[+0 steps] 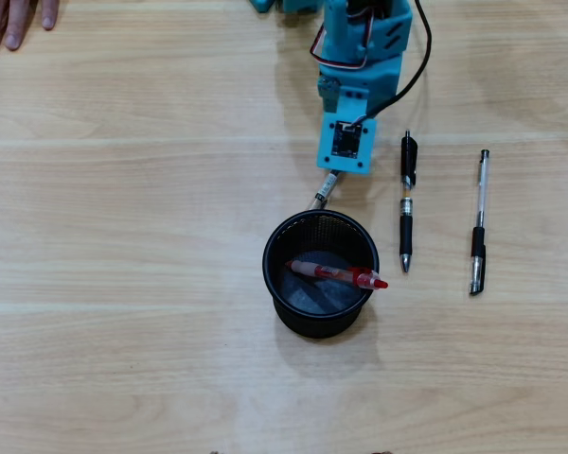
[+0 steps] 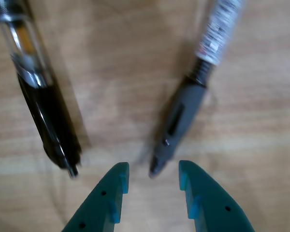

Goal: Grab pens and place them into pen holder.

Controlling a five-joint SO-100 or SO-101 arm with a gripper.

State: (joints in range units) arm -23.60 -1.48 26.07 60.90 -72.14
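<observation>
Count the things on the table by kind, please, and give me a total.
Pens: 4, namely the red-and-white pen in the holder, the grey-black pen beside the gripper, the black pen with clear middle, and the clear-barrelled pen.
Pen holders: 1, the black mesh pen holder.
Total: 5

Overhead: arm cut off by the top edge, base out of frame. Its wrist block covers the pincer completely, so jaw state unreadable from there. Grey-black pen mostly hidden under that block, only a short stub pokes out beside the pen holder rim. A hand is clipped at the top-left corner, fingertips only.

Wrist: whole frame soft and blurred. Black pen with clear middle runs off the top edge. Grey-black pen's label print unreadable, barrel also cropped at top. Pincer fingers cut by the bottom edge.
</observation>
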